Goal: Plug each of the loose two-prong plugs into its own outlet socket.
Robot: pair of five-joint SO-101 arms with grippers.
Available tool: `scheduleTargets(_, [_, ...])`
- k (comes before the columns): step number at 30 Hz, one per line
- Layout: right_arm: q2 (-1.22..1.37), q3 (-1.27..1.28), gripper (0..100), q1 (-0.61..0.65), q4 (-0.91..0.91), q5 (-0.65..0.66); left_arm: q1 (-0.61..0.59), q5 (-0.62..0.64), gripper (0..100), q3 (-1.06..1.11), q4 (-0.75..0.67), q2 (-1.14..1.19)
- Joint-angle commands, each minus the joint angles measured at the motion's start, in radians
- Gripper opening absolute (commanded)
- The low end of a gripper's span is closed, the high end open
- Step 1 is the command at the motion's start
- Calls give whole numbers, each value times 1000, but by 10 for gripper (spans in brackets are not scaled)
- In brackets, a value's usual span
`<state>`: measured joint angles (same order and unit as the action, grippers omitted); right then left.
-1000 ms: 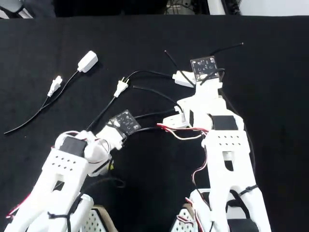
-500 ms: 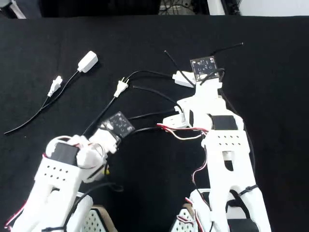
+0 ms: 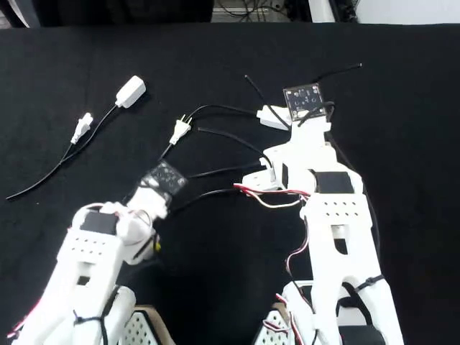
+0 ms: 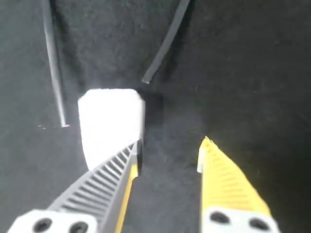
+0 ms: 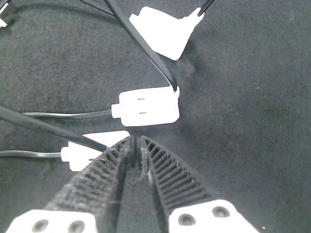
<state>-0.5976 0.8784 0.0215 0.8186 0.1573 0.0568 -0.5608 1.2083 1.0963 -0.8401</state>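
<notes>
My left gripper (image 4: 170,145) is open low over the black cloth, with bare cloth between its fingers. A white block-shaped piece (image 4: 111,124) lies just outside the grey finger, touching it. In the high view that arm's wrist (image 3: 162,177) sits left of centre. A loose two-prong plug (image 3: 180,131) lies beyond it, and another plug (image 3: 81,128) lies far left. My right gripper (image 5: 136,148) is shut, its tips just short of a white outlet socket (image 5: 146,108) with two slots. A second socket (image 5: 165,31) lies beyond, and a third white piece (image 5: 90,145) is partly hidden.
A white socket (image 3: 131,91) with its cable lies at the far left. Black cables (image 3: 223,140) cross the middle between the arms. The right arm (image 3: 320,187) has red and white wires looping off it. The black cloth (image 3: 402,129) is bare at the right.
The left arm has swung to the left, carrying its wrist away from the centre cables. The right arm has stayed where it was.
</notes>
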Motion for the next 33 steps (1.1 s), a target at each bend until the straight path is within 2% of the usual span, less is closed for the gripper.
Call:
scheduleTargets(1, [-1,-8,15,14,3,6,-16,0,207,-170,103,43])
scheduleTargets(6, [-7,-8,14,14,3,3,-24,3,207,-360,305,43])
scheduleTargets(9, [-7,-12,14,14,3,3,-74,3,207,-401,299,43])
scheduleTargets(13, [-7,-13,14,14,3,3,-154,-8,207,-295,123,55])
scheduleTargets(16, [-7,-13,14,14,3,3,-196,-84,209,-162,-49,55])
scheduleTargets(19, [-7,-13,14,14,2,3,-242,-118,263,-64,-170,55])
scheduleTargets(22, [-7,-13,14,14,2,3,-232,-120,321,-10,-215,55])
scheduleTargets(29, [-7,-13,14,14,0,3,-159,-121,321,-7,-232,57])
scheduleTargets(31, [-7,-13,14,14,0,3,-160,-121,321,1,-330,91])
scheduleTargets(33, [-7,-13,14,15,0,3,-148,-120,316,-25,-353,190])
